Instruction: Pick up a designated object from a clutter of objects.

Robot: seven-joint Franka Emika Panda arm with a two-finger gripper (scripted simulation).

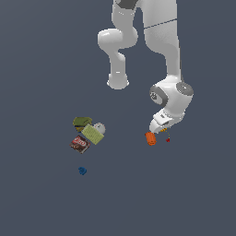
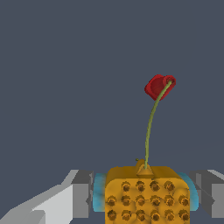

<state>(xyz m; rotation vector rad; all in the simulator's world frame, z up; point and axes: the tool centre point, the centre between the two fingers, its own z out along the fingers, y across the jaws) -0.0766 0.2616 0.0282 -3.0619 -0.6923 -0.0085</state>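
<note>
Right up close in the wrist view, the grey gripper point(image 2: 146, 197) is squeezing a small yellow-orange box with blue-green ends and rows of little dark dots point(image 2: 146, 194). One grey finger point(image 2: 81, 194) presses on one blue-green end and the other finger presses on the other end, so the box sits tight between them. A thin green stalk point(image 2: 151, 127) goes from the edge of the box out to a small red blob point(image 2: 159, 86) at its end.

In the exterior view, the white robot arm point(image 1: 161, 55) bends down so its hand is close to the floor. Only a tiny bit of yellow shows under it. A plain orange cylinder point(image 1: 150, 138) lies just beside the hand, toward the exterior view's left, and the red blob is just on the other side.

Well apart, toward the exterior view's left, sits a little pile: an olive-green lump point(image 1: 82, 122), a light green block point(image 1: 92, 134), a grey-white round piece point(image 1: 99, 128) and a dark packet with a red label point(image 1: 80, 144), all close together. A small blue bit point(image 1: 82, 171) lies alone near them
</note>
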